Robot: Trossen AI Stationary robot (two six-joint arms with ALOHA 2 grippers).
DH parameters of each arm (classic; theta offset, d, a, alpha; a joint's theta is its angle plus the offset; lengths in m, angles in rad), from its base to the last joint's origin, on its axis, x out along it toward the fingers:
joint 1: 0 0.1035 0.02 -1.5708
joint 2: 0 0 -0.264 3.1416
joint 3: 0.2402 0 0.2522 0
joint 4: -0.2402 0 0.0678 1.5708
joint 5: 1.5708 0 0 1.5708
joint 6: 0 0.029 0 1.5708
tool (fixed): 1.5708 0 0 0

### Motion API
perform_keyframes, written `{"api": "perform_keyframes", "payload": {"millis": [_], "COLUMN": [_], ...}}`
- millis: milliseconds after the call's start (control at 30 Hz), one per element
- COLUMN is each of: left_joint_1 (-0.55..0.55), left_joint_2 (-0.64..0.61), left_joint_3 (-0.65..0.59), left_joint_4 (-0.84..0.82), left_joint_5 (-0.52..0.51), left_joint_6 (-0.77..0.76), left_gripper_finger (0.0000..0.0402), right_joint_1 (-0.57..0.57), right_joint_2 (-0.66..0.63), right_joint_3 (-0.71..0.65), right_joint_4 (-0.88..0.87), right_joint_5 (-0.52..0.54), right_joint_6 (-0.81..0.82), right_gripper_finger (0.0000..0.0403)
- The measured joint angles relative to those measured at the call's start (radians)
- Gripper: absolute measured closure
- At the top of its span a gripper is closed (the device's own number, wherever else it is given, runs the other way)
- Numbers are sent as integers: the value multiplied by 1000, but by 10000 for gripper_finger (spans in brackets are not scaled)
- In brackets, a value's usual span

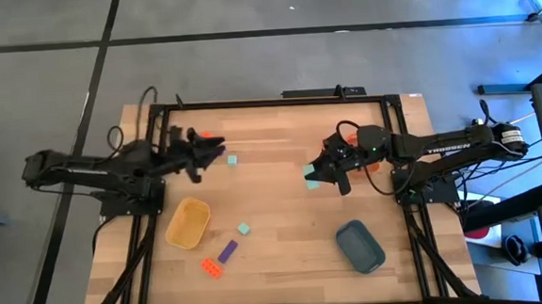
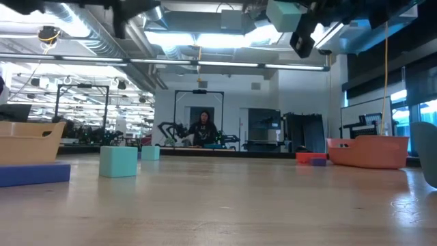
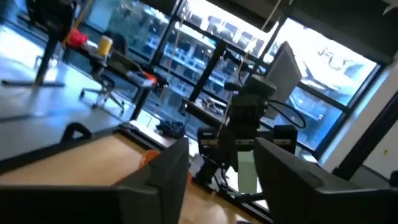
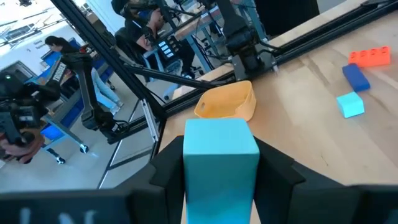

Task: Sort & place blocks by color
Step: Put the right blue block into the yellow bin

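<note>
My right gripper hangs above the table's middle right, shut on a pale teal block, which also shows at the top of the low view. My left gripper hovers at the far left, open, with nothing between its fingers. On the table lie a teal block, a red-orange one, and near the front another teal, a purple and a red-orange block. My right gripper pinches the pale teal block by two opposite sides, one finger on each. The fingers come nearly level from the table's right. The block is lifted well clear of the table, its front end past the fingertips.
A yellow tray sits at the front left, a dark teal tray at the front right, and an orange tray at the right under my right arm. A black frame runs along the far edge. Bare wood lies mid-table.
</note>
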Motion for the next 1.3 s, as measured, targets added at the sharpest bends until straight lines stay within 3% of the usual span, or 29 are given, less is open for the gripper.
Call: {"api": "perform_keyframes", "payload": {"millis": [233,567,900,1300], "left_joint_1": [12,12,12,12], "left_joint_2": [150,297,349,465], "left_joint_3": [90,142,166,216], "left_joint_4": [24,16,21,37], "left_joint_5": [49,57,57,107], "left_joint_6": [-33,-30,-29,5], "left_gripper_finger": [175,172,172,172], "right_joint_1": [0,0,0,0], "right_joint_2": [0,0,0,6], "right_joint_3": [0,0,0,0], "right_joint_4": [9,11,19,144], "right_joint_5": [-6,-8,-6,150], "right_joint_6": [-21,-28,-28,-53], "right_gripper_finger": [266,266,266,266]}}
